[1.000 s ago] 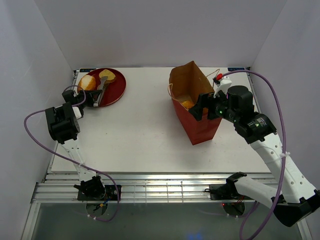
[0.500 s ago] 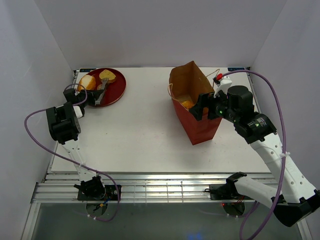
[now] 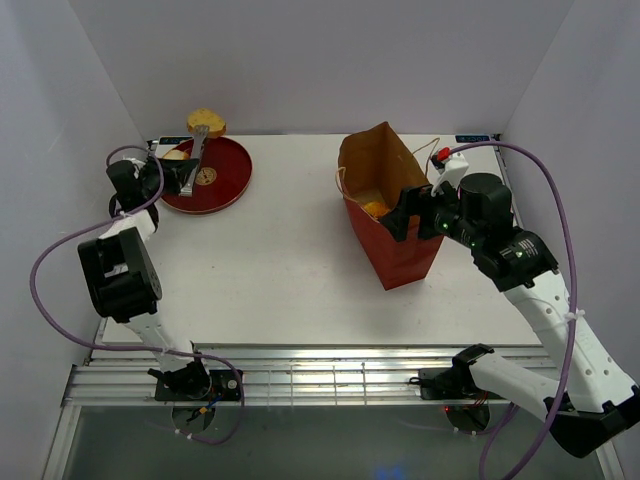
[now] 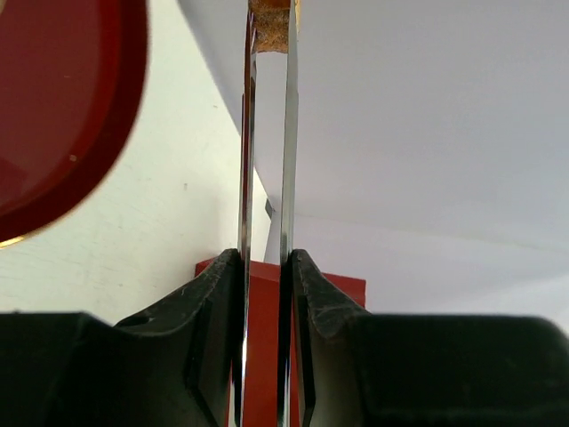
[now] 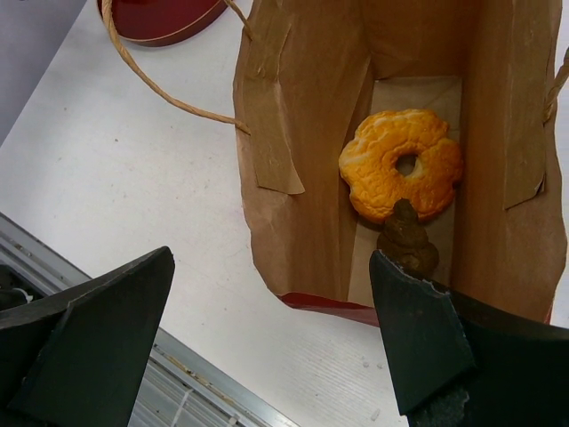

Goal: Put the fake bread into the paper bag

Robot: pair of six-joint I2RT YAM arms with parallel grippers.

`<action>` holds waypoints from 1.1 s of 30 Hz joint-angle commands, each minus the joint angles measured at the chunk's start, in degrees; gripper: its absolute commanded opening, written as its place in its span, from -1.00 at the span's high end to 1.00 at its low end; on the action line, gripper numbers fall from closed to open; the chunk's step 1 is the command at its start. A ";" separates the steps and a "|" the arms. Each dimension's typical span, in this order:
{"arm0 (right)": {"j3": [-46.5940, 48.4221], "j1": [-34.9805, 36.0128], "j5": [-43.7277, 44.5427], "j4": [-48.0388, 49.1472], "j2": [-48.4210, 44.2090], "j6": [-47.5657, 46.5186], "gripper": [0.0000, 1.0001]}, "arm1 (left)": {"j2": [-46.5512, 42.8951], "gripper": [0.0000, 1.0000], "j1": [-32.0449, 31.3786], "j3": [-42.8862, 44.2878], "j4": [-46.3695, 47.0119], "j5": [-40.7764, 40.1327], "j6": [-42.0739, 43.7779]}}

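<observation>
My left gripper (image 3: 165, 172) is shut on a pair of metal tongs (image 3: 198, 150). The tongs pinch a yellow-brown bread piece (image 3: 206, 122) and hold it up in the air behind the plate. In the left wrist view my gripper (image 4: 265, 262) squeezes the two blades, and the bread (image 4: 271, 22) shows at their tip. A golden roll (image 3: 177, 153) lies on the plate's far left edge. The paper bag (image 3: 395, 240) stands open at the right. An orange ridged bun (image 5: 402, 173) and a dark brown piece (image 5: 407, 245) lie inside it. My right gripper (image 3: 400, 215) is open and empty over the bag's near rim (image 5: 271, 267).
A round red plate (image 3: 215, 178) sits at the back left and also shows in the left wrist view (image 4: 62, 107). The bag's string handle (image 5: 160, 84) hangs out over the white table. The back wall is close behind the raised tongs.
My left arm has lifted the tongs off the plate, up and back, with one bread piece pinched in them. The right arm has hardly moved.
</observation>
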 commanded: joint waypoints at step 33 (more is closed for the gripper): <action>4.42 0.32 23.93 0.52 -3.60 0.68 -0.96 | -47.40 0.21 -39.09 -5.20 -25.11 -5.89 23.67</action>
